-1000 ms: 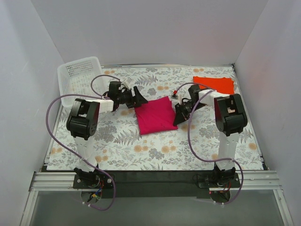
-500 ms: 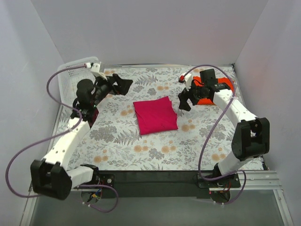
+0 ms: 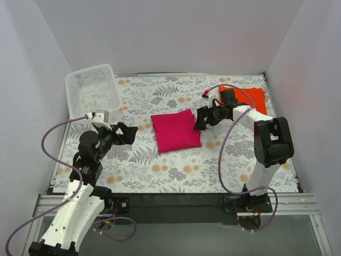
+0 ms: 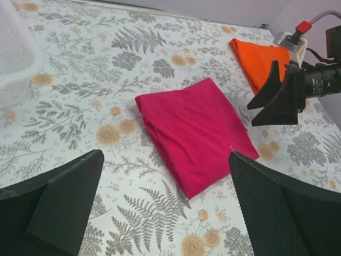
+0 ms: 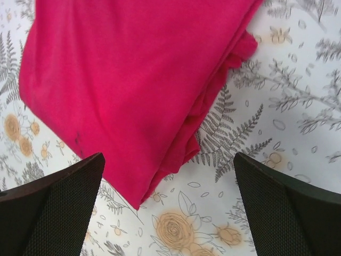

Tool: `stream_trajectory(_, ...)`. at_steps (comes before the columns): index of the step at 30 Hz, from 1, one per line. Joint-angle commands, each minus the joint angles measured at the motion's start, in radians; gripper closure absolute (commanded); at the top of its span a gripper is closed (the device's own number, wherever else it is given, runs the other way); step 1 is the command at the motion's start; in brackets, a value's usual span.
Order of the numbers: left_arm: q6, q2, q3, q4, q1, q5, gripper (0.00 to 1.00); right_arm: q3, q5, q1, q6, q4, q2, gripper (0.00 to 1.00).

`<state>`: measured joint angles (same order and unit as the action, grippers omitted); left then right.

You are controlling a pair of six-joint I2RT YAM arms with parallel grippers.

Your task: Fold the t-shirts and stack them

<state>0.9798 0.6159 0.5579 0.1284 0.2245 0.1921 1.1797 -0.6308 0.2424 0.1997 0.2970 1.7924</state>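
A magenta-pink t-shirt (image 3: 176, 130) lies folded into a rectangle at the middle of the table, also seen in the left wrist view (image 4: 194, 136) and the right wrist view (image 5: 133, 80). A bright orange-red t-shirt (image 3: 254, 97) lies flat at the back right (image 4: 261, 58), partly behind the right arm. My left gripper (image 3: 125, 133) is open and empty, well left of the pink shirt, which shows between its fingers (image 4: 166, 157). My right gripper (image 3: 201, 118) hangs open just over the pink shirt's right edge (image 5: 169, 160), holding nothing.
A white perforated basket (image 3: 91, 90) stands at the back left corner, its rim (image 4: 13, 53) at the left wrist view's edge. A floral cloth (image 3: 160, 170) covers the table. Grey walls close in the back and both sides.
Both grippers stood at the pink shirt's sides, then swung away. The left arm has drawn back toward the near left. The right gripper has come back to the shirt's right edge. Both jaws opened.
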Motion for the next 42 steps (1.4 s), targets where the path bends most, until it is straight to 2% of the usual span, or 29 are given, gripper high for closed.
stream_trajectory(1, -0.004, -0.077, -0.038, 0.048, -0.004, -0.068, 0.02, -0.052, 0.069, 0.03, -0.193, -0.142, 0.013, 0.04)
stream_trajectory(2, -0.003, -0.082, -0.038, 0.036, -0.004, -0.077, 0.02, -0.058, 0.095, 0.038, -0.253, -0.159, 0.018, 0.04)
stream_trajectory(10, -0.007, -0.05, -0.032, 0.033, -0.004, -0.063, 0.02, -0.048, 0.115, 0.118, -0.319, -0.168, 0.094, 0.05)
stream_trajectory(16, -0.007, -0.05, -0.032, 0.033, -0.004, -0.069, 0.02, -0.026, 0.123, 0.118, -0.358, -0.168, 0.156, 0.13)
stream_trajectory(24, -0.012, -0.041, -0.03, 0.033, -0.004, -0.074, 0.02, 0.029, 0.082, 0.113, -0.358, -0.153, 0.236, 0.39)
stream_trajectory(25, -0.012, -0.041, -0.03, 0.033, -0.004, -0.075, 0.02, 0.04, 0.076, 0.11, -0.358, -0.15, 0.246, 0.47)
stream_trajectory(27, -0.013, -0.041, -0.032, 0.033, -0.004, -0.075, 0.02, 0.05, 0.051, 0.1, -0.356, -0.144, 0.257, 0.54)
stream_trajectory(28, -0.013, -0.039, -0.03, 0.033, -0.004, -0.077, 0.02, 0.06, 0.043, 0.097, -0.356, -0.144, 0.266, 0.6)
stream_trajectory(32, -0.015, -0.035, -0.03, 0.031, -0.004, -0.076, 0.02, 0.08, -0.007, 0.083, -0.35, -0.137, 0.286, 0.71)
stream_trajectory(37, -0.016, -0.031, -0.032, 0.033, -0.004, -0.079, 0.02, 0.119, -0.079, 0.071, -0.33, -0.118, 0.314, 0.99)
stream_trajectory(42, -0.018, -0.03, -0.032, 0.034, -0.004, -0.079, 0.03, 0.197, -0.18, 0.048, -0.277, -0.056, 0.32, 0.99)
